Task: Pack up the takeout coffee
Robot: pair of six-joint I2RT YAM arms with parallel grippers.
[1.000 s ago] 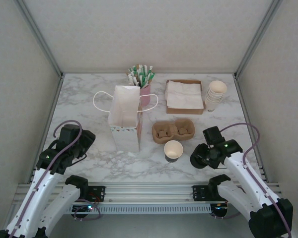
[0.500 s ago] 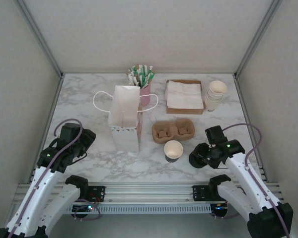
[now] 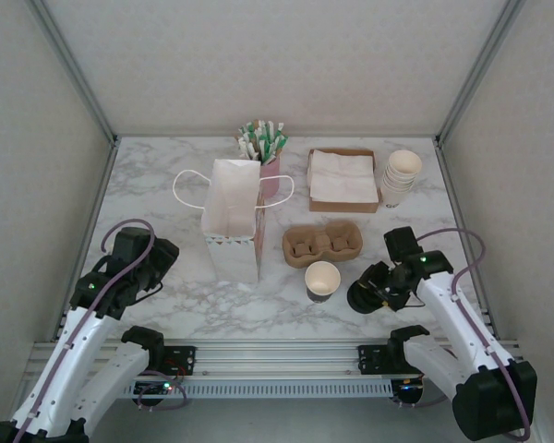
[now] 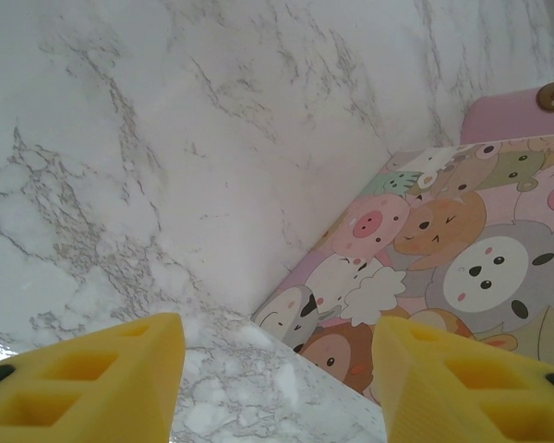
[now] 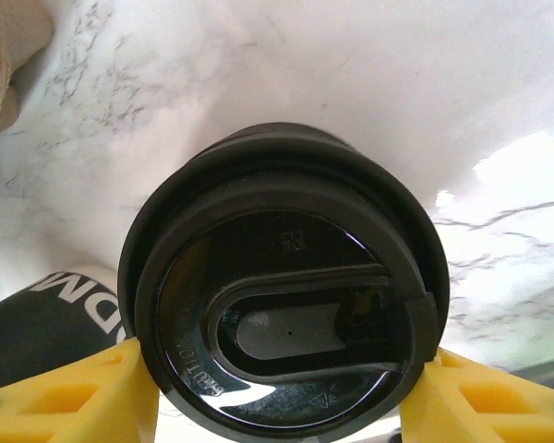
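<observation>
On the marble table (image 3: 166, 185), the right claw (image 5: 282, 374) clamped a black lid (image 5: 286, 277), with the open cup (image 3: 321, 278) just left of it. The left claw (image 4: 277, 369) gaped empty, with the paper bag (image 4: 462, 268) ahead to its right.

The lid (image 5: 286, 305) is gleaming as smooth, glossy black plastic. The table (image 4: 166, 138) is showing a polished marble-look top, catching light. The bag (image 4: 443, 268) is looking like smooth printed paper, the carrier (image 3: 322, 245) like rough matt pulp. The right fingers (image 5: 129, 380) are showing matt yellow plastic.
</observation>
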